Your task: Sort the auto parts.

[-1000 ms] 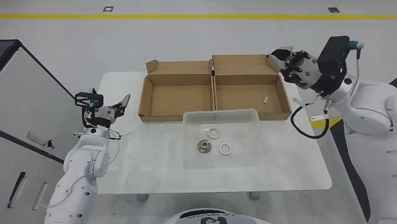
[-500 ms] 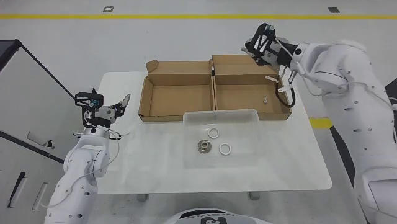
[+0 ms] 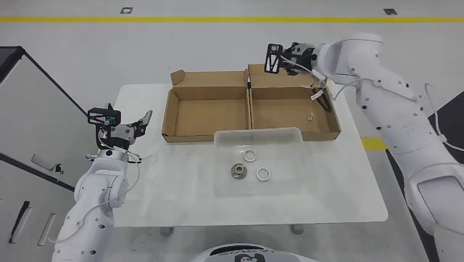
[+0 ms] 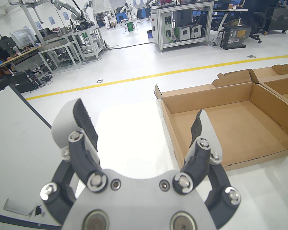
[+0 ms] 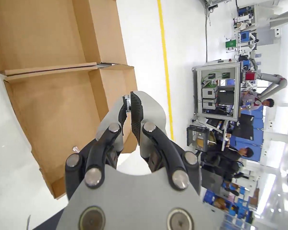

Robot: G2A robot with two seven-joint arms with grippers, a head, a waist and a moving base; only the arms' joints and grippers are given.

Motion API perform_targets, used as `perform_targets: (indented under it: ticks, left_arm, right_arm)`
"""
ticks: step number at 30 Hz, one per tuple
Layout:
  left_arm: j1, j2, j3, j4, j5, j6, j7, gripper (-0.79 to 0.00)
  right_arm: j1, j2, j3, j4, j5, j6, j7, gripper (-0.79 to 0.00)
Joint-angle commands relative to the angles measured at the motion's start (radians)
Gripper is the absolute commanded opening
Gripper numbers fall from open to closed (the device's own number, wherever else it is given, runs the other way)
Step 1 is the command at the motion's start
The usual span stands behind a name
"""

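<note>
In the right gripper [image 5: 129,98], a small screw [image 5: 127,105] is pinched between the closed fingers, near their tips. In the top view this gripper [image 3: 276,59] hangs over the far wall of the right box [image 3: 283,113], close to the corner it shares with the left box [image 3: 206,115]. A loose screw [image 3: 310,115] lies on the floor of the right box, toward its right wall; the right wrist view shows it [image 5: 75,148] just beside the gripper's linkage. The two cardboard boxes sit side by side, walls touching, with their flaps open at the far side. Touching their near walls is a clear tray [image 3: 290,137]. It holds two white rings [image 3: 249,155] and a metal hub [image 3: 236,170], the hub near the ring at the tray's front. The left gripper [image 4: 140,111] is well apart from all this, over the left edge of the desk [image 3: 326,189], fingers spread wide and gripping nothing. It [image 3: 135,127] points toward the far side, past the left of the left box.
</note>
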Motion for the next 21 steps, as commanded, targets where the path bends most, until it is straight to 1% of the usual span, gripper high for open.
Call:
perform_targets:
  ticks: [1,5,12,21]
  left_arm:
    - [0.000,0.000,0.000,0.000,0.000,0.000,0.000,0.000]
    - [0.000,0.000,0.000,0.000,0.000,0.000,0.000,0.000]
    - [0.000,0.000,0.000,0.000,0.000,0.000,0.000,0.000]
    - [0.000,0.000,0.000,0.000,0.000,0.000,0.000,0.000]
  right_arm:
    - [0.037,-0.012,-0.040,0.044,-0.051,-0.011,-0.037,-0.785]
    - [0.095,-0.038,-0.102,0.128,-0.108,-0.018,-0.104,-0.785]
    - [0.185,-0.087,-0.223,0.273,-0.215,-0.071,-0.168,-0.785]
    - [0.248,-0.156,-0.346,0.469,-0.284,-0.138,-0.225,-0.785]
